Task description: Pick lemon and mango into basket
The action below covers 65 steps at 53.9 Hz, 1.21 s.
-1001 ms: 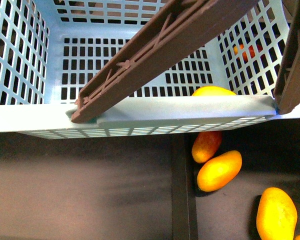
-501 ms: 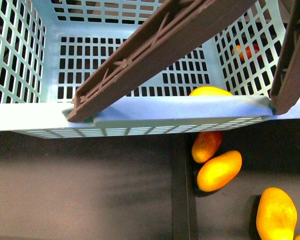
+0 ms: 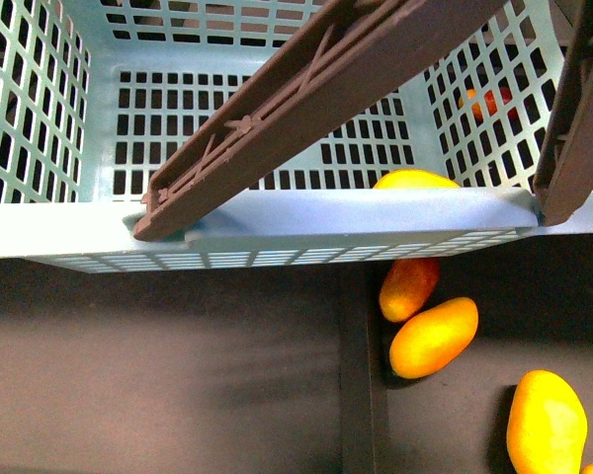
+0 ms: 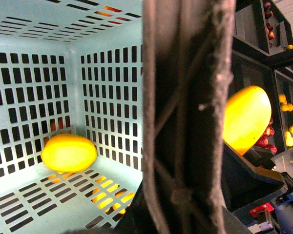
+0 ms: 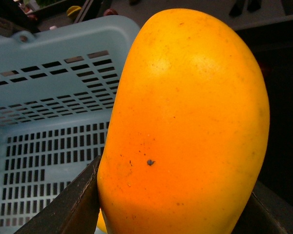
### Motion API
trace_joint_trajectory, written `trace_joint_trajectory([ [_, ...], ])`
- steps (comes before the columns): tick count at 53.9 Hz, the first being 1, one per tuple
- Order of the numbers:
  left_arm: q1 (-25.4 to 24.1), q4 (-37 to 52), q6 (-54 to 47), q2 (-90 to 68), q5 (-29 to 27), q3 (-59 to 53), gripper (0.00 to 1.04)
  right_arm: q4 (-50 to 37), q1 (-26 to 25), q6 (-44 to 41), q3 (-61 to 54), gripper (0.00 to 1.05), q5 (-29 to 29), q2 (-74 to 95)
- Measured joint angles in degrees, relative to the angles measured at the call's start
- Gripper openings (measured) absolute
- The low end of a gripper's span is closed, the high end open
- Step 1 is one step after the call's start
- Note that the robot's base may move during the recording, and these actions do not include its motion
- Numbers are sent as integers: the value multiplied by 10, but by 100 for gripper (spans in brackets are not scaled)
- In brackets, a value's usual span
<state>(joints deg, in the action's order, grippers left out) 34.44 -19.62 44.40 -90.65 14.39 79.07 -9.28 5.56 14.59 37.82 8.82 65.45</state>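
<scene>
The pale teal basket (image 3: 277,222) fills the upper front view, with its brown handle (image 3: 306,99) crossing it diagonally. My left gripper (image 4: 180,209) is shut on that handle (image 4: 185,97), which blocks the middle of the left wrist view. The lemon (image 4: 68,152) lies on the basket floor near a corner; its top shows behind the near rim in the front view (image 3: 415,180). My right gripper (image 5: 176,209) is shut on the yellow-orange mango (image 5: 185,126) and holds it just outside the basket wall (image 5: 53,97). The mango also shows in the left wrist view (image 4: 246,119). Neither gripper shows in the front view.
Below the basket, on dark shelves, lie a reddish-orange mango (image 3: 408,286) and two yellow-orange mangoes (image 3: 433,337) (image 3: 546,423). A dark divider (image 3: 361,375) runs between the shelves. Red fruit (image 3: 489,102) shows through the basket's right wall. Fruit racks (image 4: 288,112) stand beyond.
The basket shifted slightly left in the front view between one second and half a second ago. Since then it has held still. The fruit below has not moved.
</scene>
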Motion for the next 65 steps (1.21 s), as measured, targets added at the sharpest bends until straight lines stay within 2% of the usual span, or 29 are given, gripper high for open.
trace_joint_trajectory([
  [15,0,0,0,0,0,0,4,-65,113,39,51,61,-79,90],
  [21,0,0,0,0,0,0,4,-65,135,46,63,61,-99,115],
  [23,0,0,0,0,0,0,4,-64,139,47,64,64,-104,119],
  [29,0,0,0,0,0,0,4,-56,142,55,64,82,-117,119],
  [37,0,0,0,0,0,0,4,-36,128,59,62,97,-122,90],
  [46,0,0,3,0,2,0,4,16,84,50,43,96,-122,11],
  [56,0,0,0,0,-4,0,4,99,8,23,-9,96,-141,-131],
  [59,0,0,0,0,-4,0,4,45,0,-6,-41,90,-143,-156],
  [62,0,0,0,0,-3,0,4,-65,-6,-67,-97,78,-137,-188],
  [65,0,0,0,0,-2,0,4,-100,-8,-90,-123,71,-133,-200],
])
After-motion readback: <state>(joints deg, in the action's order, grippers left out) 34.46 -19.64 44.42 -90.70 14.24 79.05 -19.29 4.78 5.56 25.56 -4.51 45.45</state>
